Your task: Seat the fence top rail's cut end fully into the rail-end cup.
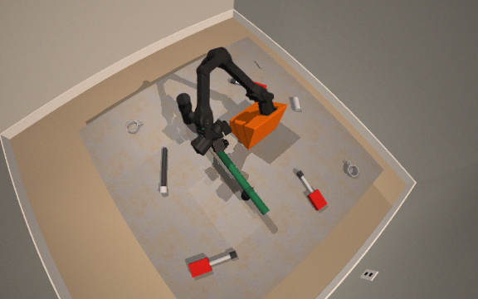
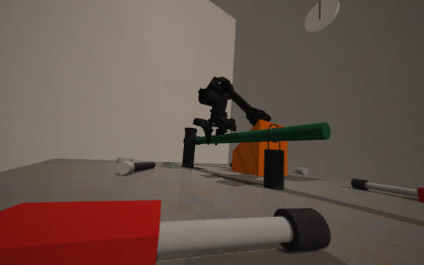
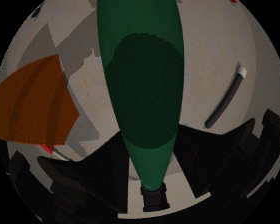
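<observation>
Three red-handled tools (image 1: 200,266) (image 1: 313,193), two metal bands (image 1: 134,125) (image 1: 351,169) and one orange bin (image 1: 257,123) lay around frame centre, where the black arm arched over, its gripper (image 2: 212,133) clamped on the single green rail (image 2: 263,135), level through the loop cap (image 2: 273,128), its end at the big post (image 2: 189,147).

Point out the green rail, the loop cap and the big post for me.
green rail (image 2: 293,132), exterior view, mid-shaft right of the loop.
loop cap (image 2: 273,126), exterior view, top of its ring around the rail.
big post (image 2: 188,154), exterior view, lower shaft.
</observation>
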Controlling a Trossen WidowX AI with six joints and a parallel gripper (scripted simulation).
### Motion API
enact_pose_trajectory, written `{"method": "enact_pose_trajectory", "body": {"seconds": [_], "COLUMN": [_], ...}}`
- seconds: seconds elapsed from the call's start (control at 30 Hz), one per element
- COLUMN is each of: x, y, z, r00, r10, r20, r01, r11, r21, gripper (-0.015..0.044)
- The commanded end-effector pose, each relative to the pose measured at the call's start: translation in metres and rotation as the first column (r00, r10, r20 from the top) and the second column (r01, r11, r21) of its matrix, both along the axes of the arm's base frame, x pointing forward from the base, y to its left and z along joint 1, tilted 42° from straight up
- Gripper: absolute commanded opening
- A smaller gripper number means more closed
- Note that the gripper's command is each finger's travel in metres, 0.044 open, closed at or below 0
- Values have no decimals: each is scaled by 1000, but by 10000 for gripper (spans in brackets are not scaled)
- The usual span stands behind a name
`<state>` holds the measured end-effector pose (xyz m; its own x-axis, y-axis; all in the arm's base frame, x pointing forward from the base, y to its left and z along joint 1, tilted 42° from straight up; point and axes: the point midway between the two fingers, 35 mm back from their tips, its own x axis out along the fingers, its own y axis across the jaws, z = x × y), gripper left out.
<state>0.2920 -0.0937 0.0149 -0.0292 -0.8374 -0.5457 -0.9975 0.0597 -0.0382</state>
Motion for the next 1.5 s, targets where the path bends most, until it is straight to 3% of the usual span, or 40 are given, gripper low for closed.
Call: {"method": "enact_pose_trajectory", "body": {"seconds": [0.0, 1.47], "x": [1, 1], "y": [1, 1], "z": [0, 0], "r00": [1000, 1000], "r10": [3, -5], "r20": [1, -8], "r01": [-3, 5], "r11": [1000, 1000], "r21": [-2, -4], "gripper": [0, 0]}}
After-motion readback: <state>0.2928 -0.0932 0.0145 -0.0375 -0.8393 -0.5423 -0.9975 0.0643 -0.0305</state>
